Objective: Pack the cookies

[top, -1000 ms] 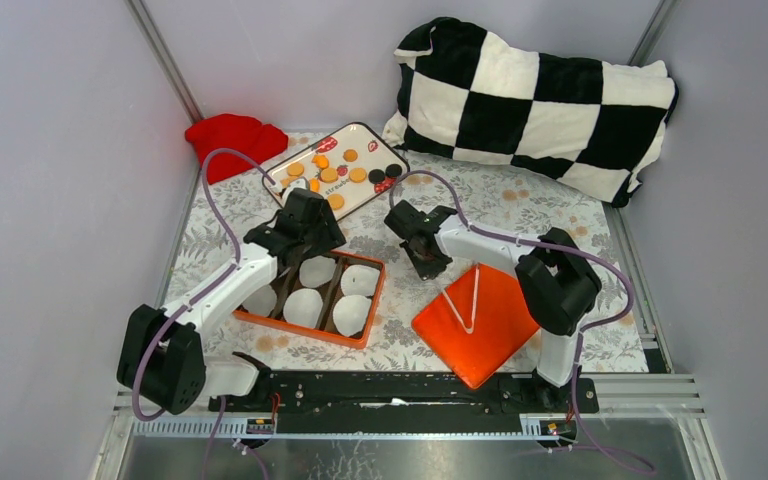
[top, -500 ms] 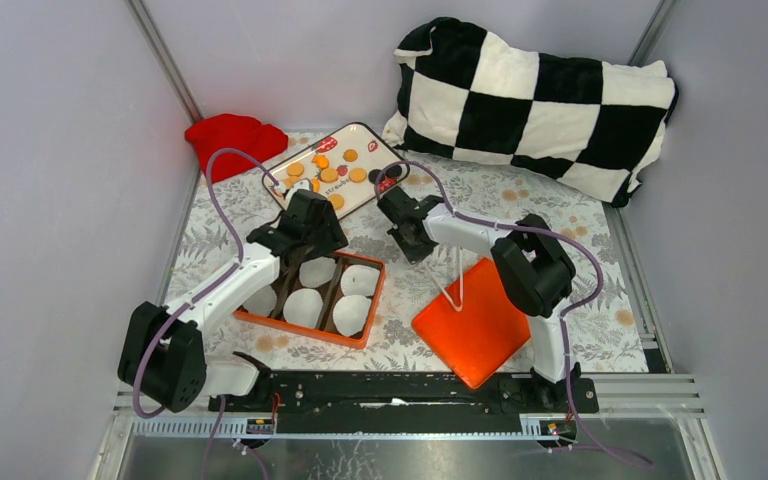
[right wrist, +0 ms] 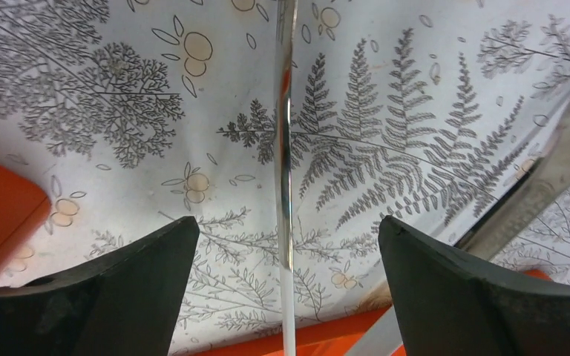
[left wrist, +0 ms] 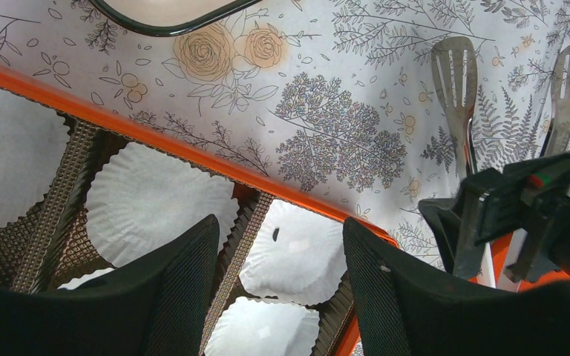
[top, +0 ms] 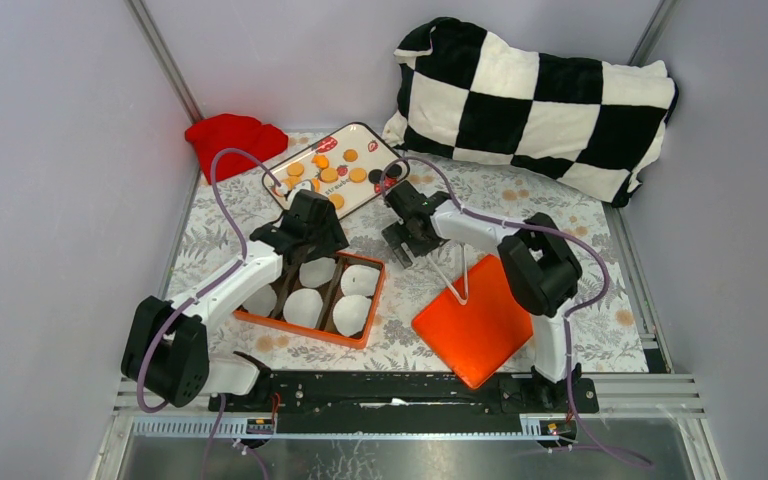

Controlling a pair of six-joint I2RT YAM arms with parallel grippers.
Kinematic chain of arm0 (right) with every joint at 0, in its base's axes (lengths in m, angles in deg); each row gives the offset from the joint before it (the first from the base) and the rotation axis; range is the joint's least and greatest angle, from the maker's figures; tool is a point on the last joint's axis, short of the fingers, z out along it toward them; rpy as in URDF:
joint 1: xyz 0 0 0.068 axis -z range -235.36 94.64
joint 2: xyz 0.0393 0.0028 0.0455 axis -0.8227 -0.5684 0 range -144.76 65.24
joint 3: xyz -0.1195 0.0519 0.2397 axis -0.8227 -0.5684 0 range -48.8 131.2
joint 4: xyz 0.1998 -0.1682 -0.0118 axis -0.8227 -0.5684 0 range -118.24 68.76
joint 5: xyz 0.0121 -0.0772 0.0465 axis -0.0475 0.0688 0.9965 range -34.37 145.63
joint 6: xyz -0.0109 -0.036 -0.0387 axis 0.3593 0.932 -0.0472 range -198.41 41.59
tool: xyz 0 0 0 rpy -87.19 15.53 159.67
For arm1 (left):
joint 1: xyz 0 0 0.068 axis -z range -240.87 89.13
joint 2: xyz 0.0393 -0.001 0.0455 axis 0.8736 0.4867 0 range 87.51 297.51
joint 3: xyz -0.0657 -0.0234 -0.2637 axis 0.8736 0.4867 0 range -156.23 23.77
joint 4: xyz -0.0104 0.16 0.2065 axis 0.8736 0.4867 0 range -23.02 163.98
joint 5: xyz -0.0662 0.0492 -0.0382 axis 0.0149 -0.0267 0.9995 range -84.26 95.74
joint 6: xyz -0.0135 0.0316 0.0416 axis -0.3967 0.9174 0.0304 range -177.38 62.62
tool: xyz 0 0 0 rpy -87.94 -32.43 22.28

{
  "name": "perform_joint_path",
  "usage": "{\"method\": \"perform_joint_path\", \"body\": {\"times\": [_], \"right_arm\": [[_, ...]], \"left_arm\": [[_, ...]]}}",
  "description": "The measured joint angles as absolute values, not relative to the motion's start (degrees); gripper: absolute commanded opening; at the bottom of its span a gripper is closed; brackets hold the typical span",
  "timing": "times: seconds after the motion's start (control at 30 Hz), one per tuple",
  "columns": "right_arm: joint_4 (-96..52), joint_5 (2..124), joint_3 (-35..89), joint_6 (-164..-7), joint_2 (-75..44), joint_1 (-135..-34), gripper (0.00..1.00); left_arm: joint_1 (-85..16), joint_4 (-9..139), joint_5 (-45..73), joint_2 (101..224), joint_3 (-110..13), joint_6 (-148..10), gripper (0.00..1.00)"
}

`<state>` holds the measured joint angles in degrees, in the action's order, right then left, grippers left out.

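You are looking at the cookies (top: pixel 329 175), small flat discs, most orange-yellow and a few black, lying on a glossy rounded-rectangle tray (top: pixel 362 135) with a dark rim at the far side of the table. A floral-printed tablecloth (left wrist: pixel 341 141) is covering the surface.

Nearer the arms, an orange box (left wrist: pixel 193 152) is sitting with brown corrugated dividers (left wrist: pixel 67 178) splitting it into compartments, each one holding a white fluted paper liner (left wrist: pixel 156 200). A smooth orange lid (top: pixel 475 320) is lying flat to the right of the box. Shiny metal tongs (right wrist: pixel 286 148) with slotted spatula tips are lying across the cloth and the lid's edge.

Your left gripper (left wrist: pixel 278 230) is hovering over the far side of the box. Its black, mesh-textured fingers (left wrist: pixel 171 289) are spread apart, gripping nothing.

Your right gripper (right wrist: pixel 288 222) is hanging low over the cloth between tray and lid. Its matte black fingers (right wrist: pixel 126 289) are standing wide apart, and one thin tong arm, seen edge-on, is running between them, apart from both pads. The other tong arm is lying outside the fingers, off to the right of the wrist view.
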<state>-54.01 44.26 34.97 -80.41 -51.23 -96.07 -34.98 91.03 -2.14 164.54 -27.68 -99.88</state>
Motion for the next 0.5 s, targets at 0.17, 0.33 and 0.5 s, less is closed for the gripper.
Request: {"method": "perform_joint_path", "body": {"times": [0.17, 0.33, 0.5], "right_arm": [[-54.3, 43.9, 33.7, -82.0, -46.0, -96.1, 1.00], [-55.3, 41.0, 30.9, -84.8, -37.3, -96.1, 1.00], [-56.0, 39.0, 27.3, -88.2, -31.8, -94.9, 1.00]], "left_arm": [[-35.0, 91.0, -2.1, 164.5, -27.7, -99.9, 0.68], [-34.9, 91.0, -2.1, 164.5, -27.7, -99.9, 0.68], [-34.7, 91.0, -1.8, 164.6, -27.7, -99.9, 0.68]]}}
